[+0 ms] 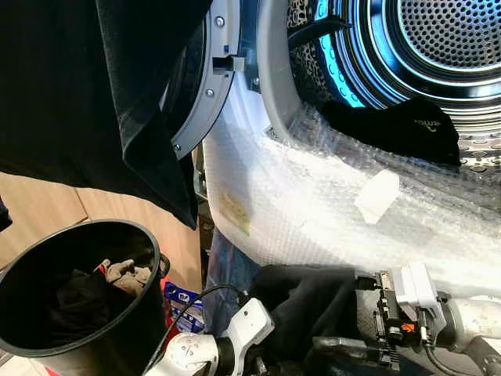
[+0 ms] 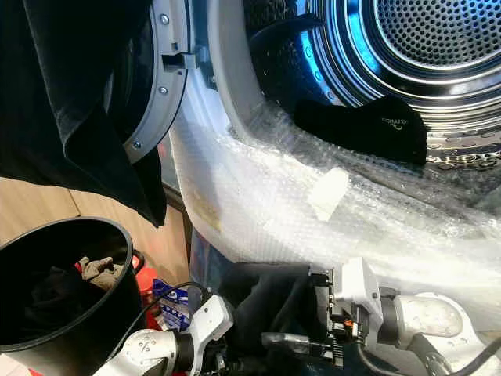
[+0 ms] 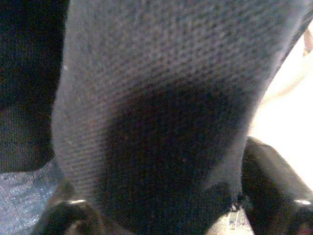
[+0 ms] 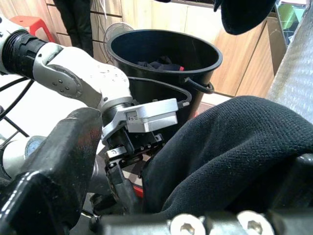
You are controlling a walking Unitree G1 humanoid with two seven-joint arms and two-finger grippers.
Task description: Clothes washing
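Left tool (image 4: 128, 164) and right tool (image 1: 344, 348) both open at black garment (image 1: 305, 301), below washer drum (image 1: 438, 47), black bucket (image 1: 117, 329) beside.

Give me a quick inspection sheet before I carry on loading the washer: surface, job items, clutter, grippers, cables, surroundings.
Surface: washer front wrapped in bubble wrap, a pale tape patch on it; door open.
Job's things: black garment low between both arms; another black garment lying at the drum mouth; black bucket to the robot's left holding dark and tan clothes.
Clutter: black cloth draped over the door; red and blue items behind the bucket, unclear.
Grippers: left gripper at the garment, its fingers either side of the fabric; right gripper against the same garment, open.
Cables: black cable looping off the left wrist.
Surroundings: wooden cabinets, a person's legs.
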